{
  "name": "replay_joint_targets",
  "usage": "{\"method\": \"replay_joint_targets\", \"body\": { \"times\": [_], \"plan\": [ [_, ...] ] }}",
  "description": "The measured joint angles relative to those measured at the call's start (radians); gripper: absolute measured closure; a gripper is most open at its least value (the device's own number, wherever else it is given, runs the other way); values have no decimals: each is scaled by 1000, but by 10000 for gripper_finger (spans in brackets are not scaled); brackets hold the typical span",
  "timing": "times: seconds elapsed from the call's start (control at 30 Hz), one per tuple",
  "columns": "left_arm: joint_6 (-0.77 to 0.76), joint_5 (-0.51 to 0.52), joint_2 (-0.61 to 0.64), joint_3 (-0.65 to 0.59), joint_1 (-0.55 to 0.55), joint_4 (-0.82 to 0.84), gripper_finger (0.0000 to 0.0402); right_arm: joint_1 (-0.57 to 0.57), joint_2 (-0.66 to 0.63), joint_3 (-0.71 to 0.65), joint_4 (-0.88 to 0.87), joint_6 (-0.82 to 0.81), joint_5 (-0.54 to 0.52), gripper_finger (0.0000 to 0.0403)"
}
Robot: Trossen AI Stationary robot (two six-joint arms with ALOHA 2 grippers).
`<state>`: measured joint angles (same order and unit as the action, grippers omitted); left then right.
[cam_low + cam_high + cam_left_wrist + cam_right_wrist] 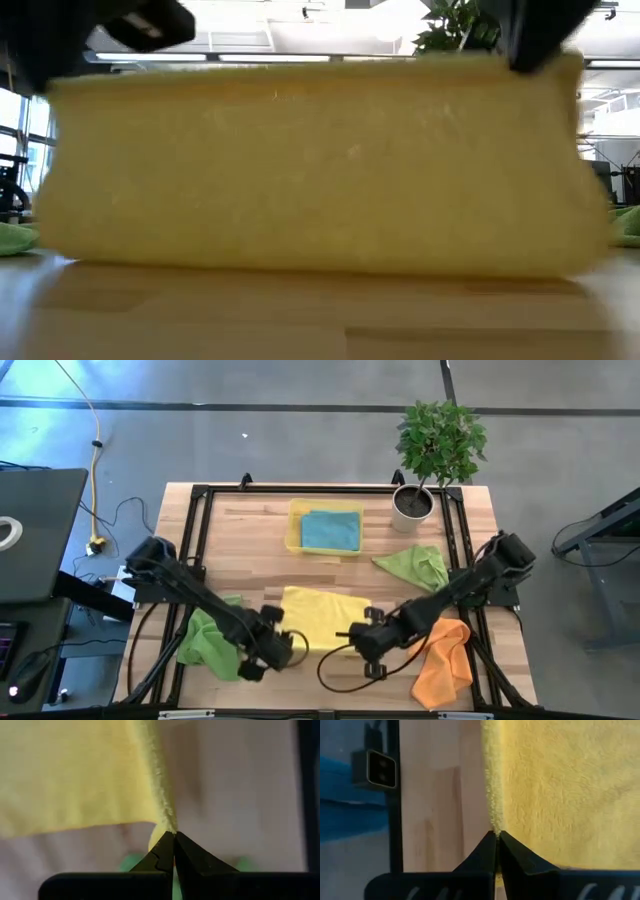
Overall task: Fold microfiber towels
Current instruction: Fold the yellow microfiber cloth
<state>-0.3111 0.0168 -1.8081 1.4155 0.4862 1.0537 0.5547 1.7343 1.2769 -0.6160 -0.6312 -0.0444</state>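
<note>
Grey concrete floor (pixel 300 450) all round a wooden bench (pixel 250 530) with a black frame; a dark desk (pixel 30 530) stands off the left arm's side of the bench, and the low view shows a bright ceiling and windows beyond. Landmark is the yellow tray (pixel 296 525) at the bench's far middle. A blue towel (pixel 331 530) lies folded in the yellow tray. A potted plant (pixel 432 455) stands just beside the tray, toward the right arm's side, at the far corner. A yellow towel (pixel 315 615) lies spread on the near side of the tray, mid-bench, and fills the low view as a raised sheet. One green towel (pixel 418 565) is crumpled near the tray, on the plant's side and nearer the front. The second green towel (pixel 205 640) is bunched well apart from the tray at the near edge under the left arm. An orange towel (pixel 445 655) is heaped at the opposite near corner under the right arm. The left gripper (pixel 280 650) is at the yellow towel's near corner, fingers (pixel 160 857) pinched together on its edge. The right gripper (pixel 362 635) is at the other near corner, fingers (pixel 517 857) also pressed together on the yellow towel's edge.
</note>
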Motion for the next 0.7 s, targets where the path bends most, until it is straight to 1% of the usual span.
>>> {"method": "replay_joint_targets", "body": {
  "times": [0.1, 0.27, 0.43, 0.53, 0.7],
  "plan": [
    [-4, -34, -36, 0, 14, -21, 401, 5, 42, 0, 41, 0, 8, 403],
    [-16, -24, -45, 0, -5, -24, 401, -8, 68, 0, -2, -18, -20, 403],
    [-27, 99, -34, 0, -58, 18, 401, -31, 57, 0, -87, -17, -68, 403],
    [-15, 154, -34, -1, -103, 52, 401, -45, 59, 0, -151, -16, -104, 403],
    [26, 162, -36, -49, -188, 24, 401, -79, 58, 0, -208, 8, -173, 403]
  ]
}}
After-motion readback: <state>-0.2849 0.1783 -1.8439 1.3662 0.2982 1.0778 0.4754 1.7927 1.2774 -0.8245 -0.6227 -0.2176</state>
